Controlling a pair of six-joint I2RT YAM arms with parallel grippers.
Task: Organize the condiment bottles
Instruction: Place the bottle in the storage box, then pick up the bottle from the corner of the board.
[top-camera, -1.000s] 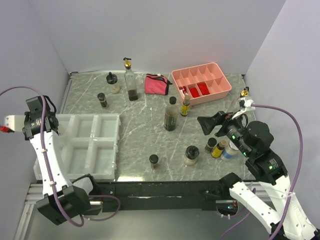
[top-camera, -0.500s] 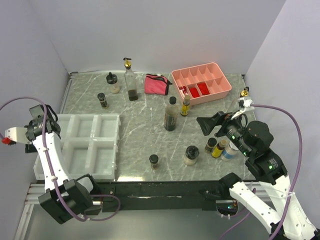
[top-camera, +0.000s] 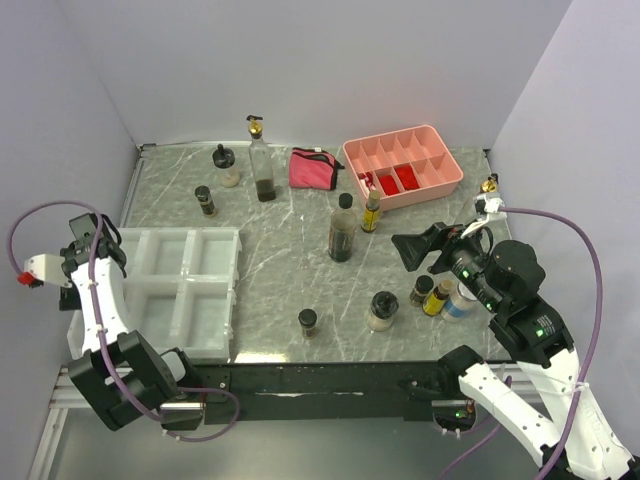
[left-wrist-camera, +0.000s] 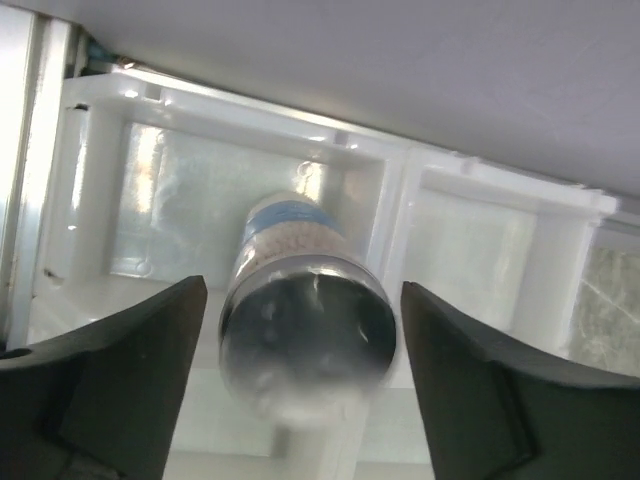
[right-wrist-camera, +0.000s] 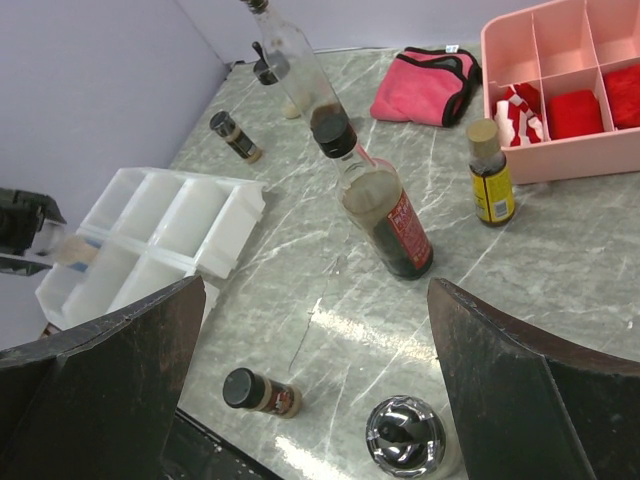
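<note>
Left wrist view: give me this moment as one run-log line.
left gripper: silver-lidded jar between fingers over white divided tray, grip unclear | right gripper: open, empty, above table | phase: likely placing jar

The left gripper (left-wrist-camera: 303, 300) — opening around a jar (left-wrist-camera: 300, 335) — has drawn back toward the white tray's (left-wrist-camera: 400, 190) near-left corner.

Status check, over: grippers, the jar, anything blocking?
Left gripper opening around jar, over white tray corner compartment. Right gripper open, empty. Compartment beneath looks empty, nothing blocking.
</note>
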